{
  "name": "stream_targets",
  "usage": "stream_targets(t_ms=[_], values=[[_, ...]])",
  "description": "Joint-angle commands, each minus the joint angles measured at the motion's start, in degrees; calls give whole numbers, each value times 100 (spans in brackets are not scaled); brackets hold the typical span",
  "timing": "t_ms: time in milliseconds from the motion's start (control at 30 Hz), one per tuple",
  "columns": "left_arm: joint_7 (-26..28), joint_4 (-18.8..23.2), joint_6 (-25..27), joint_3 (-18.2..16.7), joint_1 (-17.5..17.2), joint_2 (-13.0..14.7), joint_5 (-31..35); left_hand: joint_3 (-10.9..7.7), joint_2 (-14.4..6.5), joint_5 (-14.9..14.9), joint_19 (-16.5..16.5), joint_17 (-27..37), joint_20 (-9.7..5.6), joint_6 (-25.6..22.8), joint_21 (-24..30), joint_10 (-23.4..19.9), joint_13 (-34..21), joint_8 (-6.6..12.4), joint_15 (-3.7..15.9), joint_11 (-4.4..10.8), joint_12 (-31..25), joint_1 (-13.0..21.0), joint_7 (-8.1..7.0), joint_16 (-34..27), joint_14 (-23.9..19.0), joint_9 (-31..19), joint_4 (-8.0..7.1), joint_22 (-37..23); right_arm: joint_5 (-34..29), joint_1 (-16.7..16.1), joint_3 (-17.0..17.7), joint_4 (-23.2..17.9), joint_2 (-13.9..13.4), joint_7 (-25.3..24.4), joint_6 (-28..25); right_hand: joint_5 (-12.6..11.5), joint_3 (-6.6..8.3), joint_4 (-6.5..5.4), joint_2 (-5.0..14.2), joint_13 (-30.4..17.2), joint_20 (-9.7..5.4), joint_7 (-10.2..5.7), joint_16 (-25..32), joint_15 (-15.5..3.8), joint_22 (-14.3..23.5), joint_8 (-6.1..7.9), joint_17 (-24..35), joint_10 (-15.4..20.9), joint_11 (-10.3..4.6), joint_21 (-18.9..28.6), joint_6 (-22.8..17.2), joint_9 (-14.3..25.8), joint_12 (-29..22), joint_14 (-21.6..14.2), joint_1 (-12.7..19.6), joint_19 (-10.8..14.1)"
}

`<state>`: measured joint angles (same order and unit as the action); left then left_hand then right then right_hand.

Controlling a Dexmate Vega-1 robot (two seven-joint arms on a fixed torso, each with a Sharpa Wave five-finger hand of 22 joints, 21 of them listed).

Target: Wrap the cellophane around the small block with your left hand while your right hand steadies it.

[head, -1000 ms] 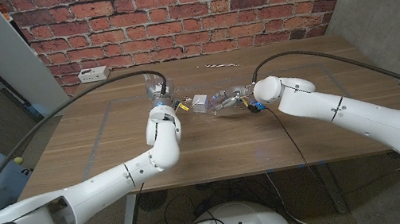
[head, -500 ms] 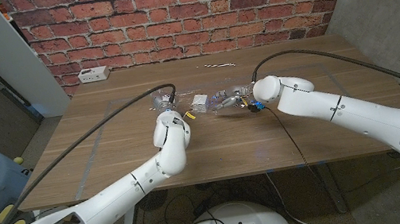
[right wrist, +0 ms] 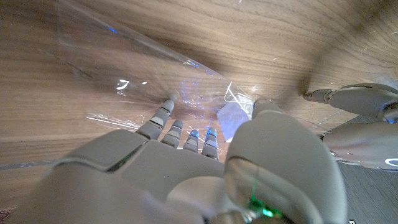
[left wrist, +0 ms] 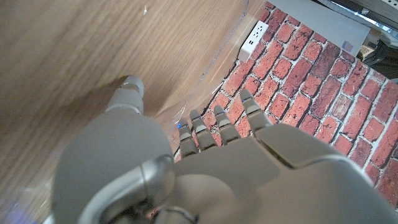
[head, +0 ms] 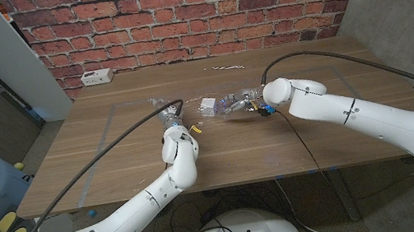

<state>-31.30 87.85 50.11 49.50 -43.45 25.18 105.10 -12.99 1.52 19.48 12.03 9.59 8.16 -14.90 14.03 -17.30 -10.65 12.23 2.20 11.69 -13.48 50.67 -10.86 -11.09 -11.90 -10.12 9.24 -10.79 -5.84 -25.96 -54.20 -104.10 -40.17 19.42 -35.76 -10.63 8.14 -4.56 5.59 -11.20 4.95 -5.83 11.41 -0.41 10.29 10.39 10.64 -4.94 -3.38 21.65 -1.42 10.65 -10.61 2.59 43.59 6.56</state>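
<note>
Block (head: 207, 106) on cellophane (head: 226, 104) — between hands; right hand (head: 253, 100) presses cellophane, left hand (head: 168, 120) grip unclear.

The right hand (head: 250, 101) hides part of the cellophane (head: 226, 104); its grip is open.

The small block (head: 207, 106) is a pale, whitish cube sitting on the wooden table (head: 114, 160), toward the far middle of its top. In the right wrist view it shows as a light bluish-white square face (right wrist: 234, 118) seen through film. The cellophane (head: 230, 102) is a clear, crinkled sheet with bright glints, lying low on the table around and beside the block and stretching out to either side of it. Its creased edges (right wrist: 149, 53) catch the light.
</note>
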Motion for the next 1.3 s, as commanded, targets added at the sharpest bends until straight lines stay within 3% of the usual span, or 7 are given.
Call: stream_targets(t_ms=[33,167,233,333,600,933,1300], values=[[3907,-1613,701,90,159,-523,-1203,-158,-151,-275,486,-5,-261,-961,136,-886,-25,81,674,62,-107,609,-157,-10,-585,-29,14,-39,-42,-11,31,-62,-44,58,128,-27,16,59,3,1,23,29,-13,23,18,51,11,-29,39,-31,-1,19,-42,37,26,27],[5473,-2021,757,107,310,-667,-2119,-586,-1032,-864,786,13,-438,-2823,251,-2377,-55,247,916,92,-252,1329,-161,-10,-1267,-51,-41,-76,-61,-3,29,-60,-43,89,131,-25,17,84,12,2,19,40,-9,29,18,57,9,-10,48,-41,-13,19,-53,33,31,35],[6114,-2202,753,162,415,-698,-2486,-838,-1239,-911,847,29,-521,-3549,295,-3012,-67,363,944,98,-353,1459,-147,-51,-1614,-63,-82,-79,-88,-3,23,-76,-43,86,114,-24,18,97,18,2,6,43,-11,15,18,61,8,0,43,-49,-21,19,-58,40,34,35],[6725,-2298,711,279,564,-670,-2946,-1041,-1221,-947,937,45,-634,-4037,355,-3479,-65,393,1012,105,-374,1526,-126,-62,-1919,-61,-106,-82,-91,-23,41,-107,-55,80,101,-23,20,118,29,3,9,50,-9,13,17,66,7,8,46,-59,-34,19,-62,39,36,42],[7611,-2287,482,673,950,-401,-3698,-884,-1073,-972,1035,81,-841,-4740,452,-4153,-76,451,1099,104,-384,1765,-110,-136,-2398,-74,25,-90,-54,-63,93,-140,-68,78,65,-18,20,159,48,5,26,74,3,18,17,94,4,59,62,-73,-114,18,-81,17,34,74],[8343,-2151,-53,1166,1414,-6,-3827,-826,-1043,-969,1108,75,-948,-4920,507,-4284,-78,448,1126,94,-361,1864,-100,-107,-2535,-78,47,-97,-87,21,12,-105,-50,190,-112,-7,50,277,152,9,34,141,97,-111,18,214,-3,571,120,-76,-575,15,-230,-273,45,260],[8316,-2082,-650,1630,1906,244,-3548,-800,-1037,-965,1115,74,-1006,-4960,526,-4331,-80,438,1131,95,-345,1900,-101,-78,-2561,-83,42,-105,-55,23,34,-37,-74,171,-54,4,40,334,149,10,81,227,98,-44,17,238,-8,696,180,-95,-764,12,-235,-339,32,308]])
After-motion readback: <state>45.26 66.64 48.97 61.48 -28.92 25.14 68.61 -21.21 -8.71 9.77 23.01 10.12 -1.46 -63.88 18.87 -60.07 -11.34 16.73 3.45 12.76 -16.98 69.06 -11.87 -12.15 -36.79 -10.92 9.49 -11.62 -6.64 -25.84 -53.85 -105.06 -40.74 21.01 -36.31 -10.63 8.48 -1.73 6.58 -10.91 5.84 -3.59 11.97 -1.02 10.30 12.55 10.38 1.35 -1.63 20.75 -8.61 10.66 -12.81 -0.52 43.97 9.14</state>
